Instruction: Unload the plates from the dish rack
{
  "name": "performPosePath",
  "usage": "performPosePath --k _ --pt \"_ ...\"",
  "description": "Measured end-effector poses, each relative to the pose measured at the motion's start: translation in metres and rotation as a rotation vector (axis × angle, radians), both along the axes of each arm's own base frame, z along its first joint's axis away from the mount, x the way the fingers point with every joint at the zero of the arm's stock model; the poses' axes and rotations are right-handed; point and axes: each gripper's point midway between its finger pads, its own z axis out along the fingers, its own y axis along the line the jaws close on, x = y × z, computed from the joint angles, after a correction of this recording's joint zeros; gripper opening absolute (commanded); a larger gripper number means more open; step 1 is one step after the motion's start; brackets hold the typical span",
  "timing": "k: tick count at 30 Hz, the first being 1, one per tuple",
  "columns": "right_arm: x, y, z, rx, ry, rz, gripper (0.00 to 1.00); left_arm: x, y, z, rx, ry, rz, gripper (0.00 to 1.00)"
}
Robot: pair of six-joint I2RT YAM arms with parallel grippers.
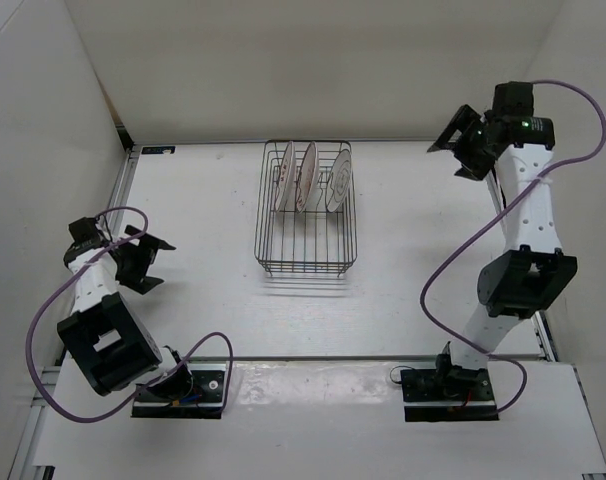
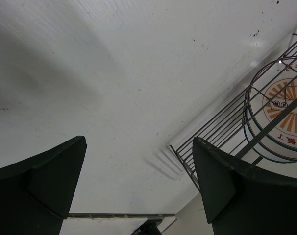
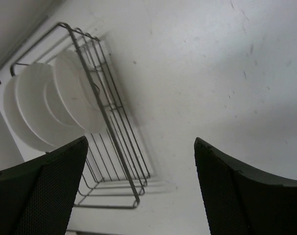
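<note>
**Both hands wide, plates in the rack**

From overhead I see my left hand [image 1: 150, 263] above the near-left part of the surface [image 1: 193, 300], fingers spread wide with nothing between them. My right hand [image 1: 457, 152] is up at the far right, also spread wide and holding nothing.

The rack [image 1: 307, 268] sits mid-surface, between the two hands and well apart from both. Three plates [image 1: 307, 177] stand on edge side by side in its far half. The one nearest my right hand [image 1: 338, 180] shows grey rings. The other two carry reddish marks.

Through the left wrist camera, the left hand [image 2: 138, 142] looks across bare surface. The rack [image 2: 222, 122] lies ahead and off to the right of the fingers. Behind its wires is the face of one plate [image 2: 285, 115] with an orange ray pattern.

Through the right wrist camera, the right hand [image 3: 141, 142] has the rack [image 3: 114, 122] ahead and to its left. There I see three plain white plate backs [image 3: 36, 110] leaning inside it.
</note>
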Motion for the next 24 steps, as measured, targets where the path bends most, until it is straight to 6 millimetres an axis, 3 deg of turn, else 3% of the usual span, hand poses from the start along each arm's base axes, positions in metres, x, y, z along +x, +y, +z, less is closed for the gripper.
performPosePath --k 2,3,4,5,6,7,8,10,12,18,24 --pt "0.014 0.014 0.010 -0.001 -0.020 0.011 0.90 0.001 -0.002 0.000 0.002 -0.003 -0.007 1.00" --pt "0.026 0.034 0.023 -0.018 -0.045 0.039 0.90 0.001 -0.003 0.001 0.002 -0.007 -0.012 1.00" --pt "0.046 0.063 0.039 -0.032 -0.105 0.085 0.90 0.002 -0.004 0.002 0.006 -0.017 -0.017 1.00" --pt "0.065 0.105 0.059 -0.025 -0.198 0.148 0.90 0.003 -0.006 0.004 0.008 -0.030 -0.023 1.00" --pt "0.074 0.147 0.066 -0.009 -0.266 0.220 0.90 0.003 -0.007 0.005 0.011 -0.042 -0.027 1.00" --pt "0.067 0.183 0.061 0.004 -0.272 0.286 0.90 0.002 -0.010 0.006 0.010 -0.047 -0.031 1.00" --pt "0.044 0.222 0.041 0.009 -0.221 0.376 0.90 0.001 -0.011 0.006 0.008 -0.051 -0.034 1.00" --pt "-0.001 0.255 -0.001 -0.006 -0.087 0.480 0.90 -0.001 -0.014 0.007 0.007 -0.056 -0.038 1.00" --pt "-0.021 0.254 -0.023 -0.034 0.007 0.505 0.90 -0.001 -0.015 0.008 0.007 -0.061 -0.042 1.00" --pt "0.002 0.214 -0.018 -0.080 -0.012 0.422 0.90 -0.001 -0.021 0.006 0.007 -0.058 -0.066 1.00" --pt "-0.002 0.223 -0.016 -0.102 -0.028 0.451 0.90 -0.002 -0.025 0.004 0.009 -0.055 -0.088 1.00"
